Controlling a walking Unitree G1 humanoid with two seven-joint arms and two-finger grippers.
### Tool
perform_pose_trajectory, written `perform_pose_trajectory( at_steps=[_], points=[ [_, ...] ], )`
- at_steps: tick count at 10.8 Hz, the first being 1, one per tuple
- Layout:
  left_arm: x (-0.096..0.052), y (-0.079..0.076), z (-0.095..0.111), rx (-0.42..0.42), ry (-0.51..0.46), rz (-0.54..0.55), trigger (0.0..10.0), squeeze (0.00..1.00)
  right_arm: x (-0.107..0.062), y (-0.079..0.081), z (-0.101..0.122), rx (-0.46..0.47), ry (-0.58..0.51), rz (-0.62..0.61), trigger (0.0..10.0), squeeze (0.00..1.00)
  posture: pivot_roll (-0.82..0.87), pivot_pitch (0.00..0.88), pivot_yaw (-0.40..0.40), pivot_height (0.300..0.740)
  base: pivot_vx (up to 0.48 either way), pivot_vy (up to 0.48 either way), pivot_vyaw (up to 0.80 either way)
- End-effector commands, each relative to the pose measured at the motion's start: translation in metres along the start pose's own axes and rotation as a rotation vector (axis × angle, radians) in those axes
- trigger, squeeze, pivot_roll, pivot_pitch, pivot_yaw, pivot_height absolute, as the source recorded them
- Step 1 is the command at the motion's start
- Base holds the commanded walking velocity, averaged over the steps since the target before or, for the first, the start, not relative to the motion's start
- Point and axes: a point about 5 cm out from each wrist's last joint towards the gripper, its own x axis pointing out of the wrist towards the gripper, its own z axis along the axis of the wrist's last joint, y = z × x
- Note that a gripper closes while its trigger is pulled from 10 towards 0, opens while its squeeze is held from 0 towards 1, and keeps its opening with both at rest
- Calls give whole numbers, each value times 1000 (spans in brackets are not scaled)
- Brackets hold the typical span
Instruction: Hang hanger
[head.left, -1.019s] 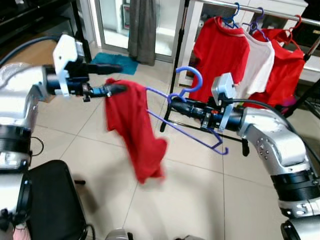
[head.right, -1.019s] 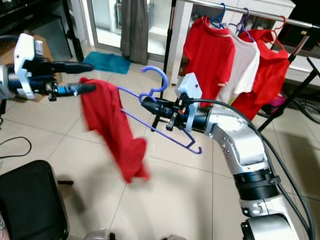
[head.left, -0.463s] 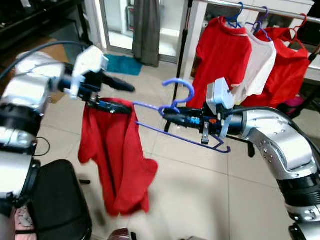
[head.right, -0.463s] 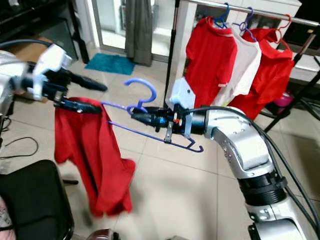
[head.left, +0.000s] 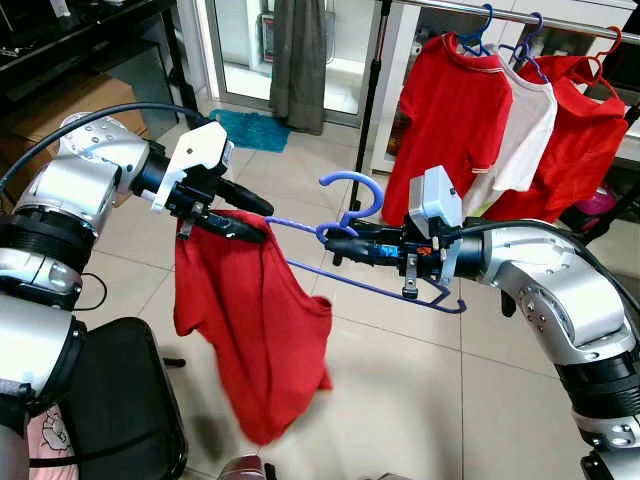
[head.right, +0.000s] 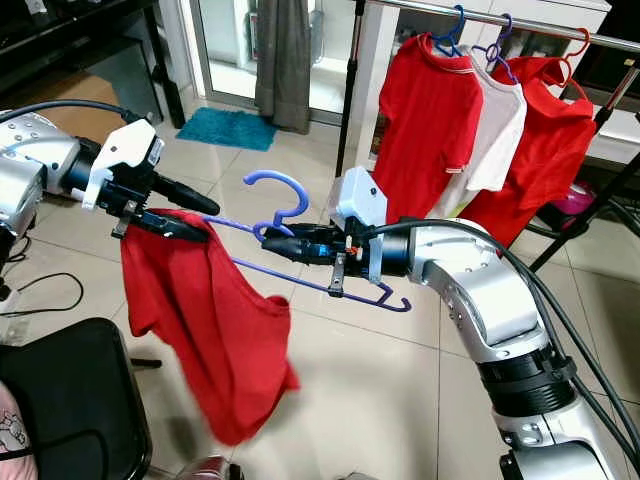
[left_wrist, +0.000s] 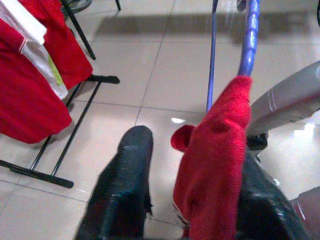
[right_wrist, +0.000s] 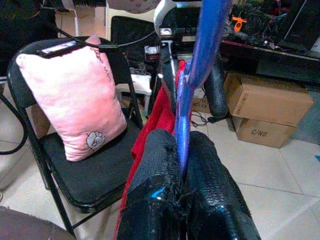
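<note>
Between the two arms, above the tiled floor (head.left: 400, 400), the blue hanger (head.left: 380, 285) is held level in mid-air, hook up. The right gripper (head.left: 335, 247) is clamped on its neck just below the hook; the right wrist view confirms both fingers pressed on the wire. The red shirt (head.left: 250, 340) hangs from the hanger's far end, where the left gripper (head.left: 255, 218) holds the fabric: one finger lies under the cloth, the other stands apart above it.

Change over the last second: the hanger has rotated from a steep tilt to near level, the left arm has dropped and drawn in, and the shirt now hangs straight rather than swinging. Judgement: dressing of the hanger is incomplete, with one shoulder seated at most; hanging has not begun.

Behind, the rack (head.left: 520, 12) carries two red shirts and one white (head.left: 530, 120) on hangers, well apart from the held one. No containers in use; cardboard boxes (right_wrist: 265, 112) sit closed on the floor, contents unseen. A black chair (right_wrist: 80, 170) holds a pink cushion (right_wrist: 75, 95).
</note>
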Motion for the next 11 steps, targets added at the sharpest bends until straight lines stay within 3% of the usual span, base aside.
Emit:
perform_pose_trajectory(
  at_steps=[1, 5, 7, 8, 9, 10, 11],
  points=[
    [-1, 1, -3, -2, 28, -5, 0, 0, 0, 2, 15, -55, -37, 29, 10000, 0, -73, 0, 4, 740, 0, 0, 0],
    [3, -5, -11, -10, 46, -42, 0, 0, 2, -2, 17, -52, -42, 32, 10000, 0, -69, 0, -10, 740, 0, 0, 0],
    [5, -5, -3, -26, -10, -44, 0, 0, 3, -3, 17, -36, -47, 31, 10000, 0, -65, 0, -13, 740, 0, 0, 0],
    [4, -5, 1, -31, -27, -43, 0, 0, 3, -3, 17, -10, -53, 32, 10000, 75, -65, 0, -13, 740, 0, 0, 0],
    [1, -4, 5, -44, -48, -36, 0, 0, 2, -3, 17, -2, -54, 31, 10000, 475, -63, 0, -15, 740, 0, 0, 0],
    [-1, -4, 7, -58, -61, -31, 0, 0, 2, -4, 17, 3, -54, 30, 10000, 1000, -63, 0, -14, 740, 0, 0, 0],
    [-6, -5, 7, -86, -70, -20, 0, 0, 0, -6, 15, 10, -51, 15, 10000, 1000, -61, 0, -13, 740, 0, 0, 0]
  ],
)
